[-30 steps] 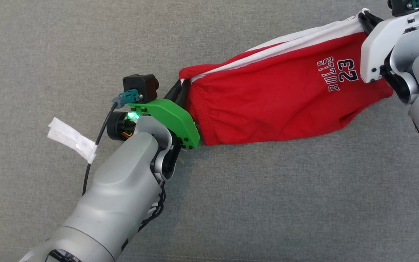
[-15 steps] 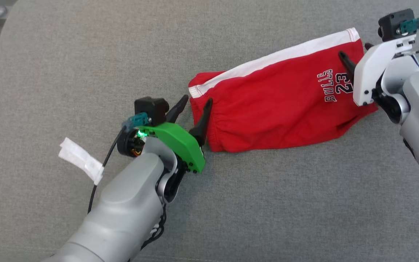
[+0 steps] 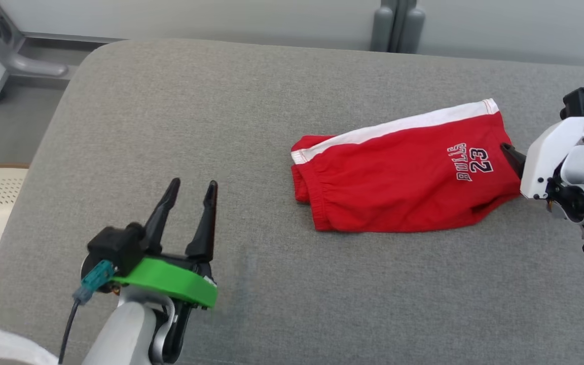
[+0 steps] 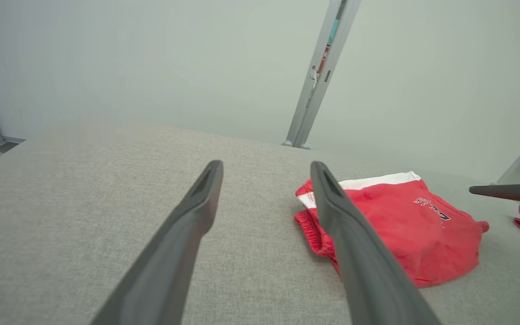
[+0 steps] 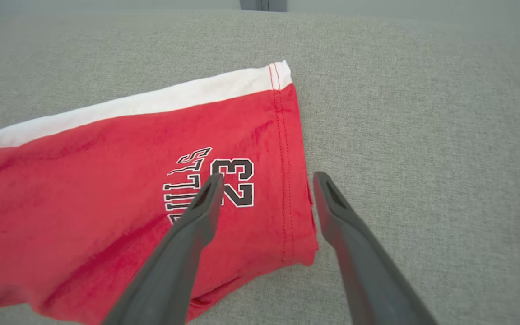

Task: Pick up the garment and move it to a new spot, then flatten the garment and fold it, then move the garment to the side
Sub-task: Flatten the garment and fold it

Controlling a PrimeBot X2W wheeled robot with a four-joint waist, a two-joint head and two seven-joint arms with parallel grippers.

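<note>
Now left jaws gape empty over bare table [image 3: 170, 126], well apart from the red garment [image 3: 403, 177] lying flat right of centre, right jaws hover wide astride its hem; risk: a shallow pinch lifts only the top layer, spoiling the fold.

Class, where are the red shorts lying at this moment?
The red shorts lie flat on the grey cushion, right of centre in the head view, hem end beside the open right gripper and well apart from the left gripper.
</note>
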